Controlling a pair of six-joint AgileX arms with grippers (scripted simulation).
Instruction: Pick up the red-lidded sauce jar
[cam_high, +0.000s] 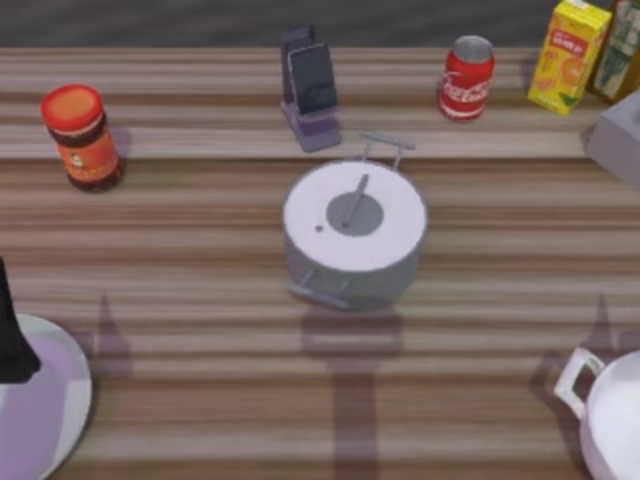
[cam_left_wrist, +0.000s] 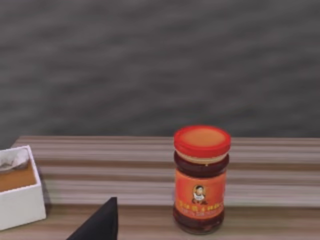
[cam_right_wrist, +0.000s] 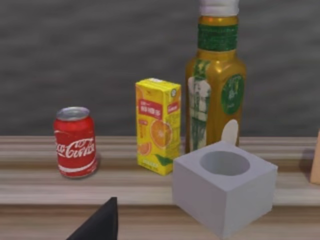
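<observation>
The striped wooden table (cam_high: 200, 300) carries the red-lidded sauce jar (cam_high: 82, 136) far left, a phone stand (cam_high: 310, 90), a Coca-Cola can (cam_high: 467, 78), a juice carton (cam_high: 568, 55) (yellow), and a central grey pot (cam_high: 352, 235).

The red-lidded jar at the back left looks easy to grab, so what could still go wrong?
The red-lidded sauce jar stands upright and is fairly tall for its width, so an off-centre push from the left hand, now well short of it, might tip it. Its rounded side could slip between the fingers. A white box stands off to one side of it in the left wrist view; a wide approach might brush it.
</observation>
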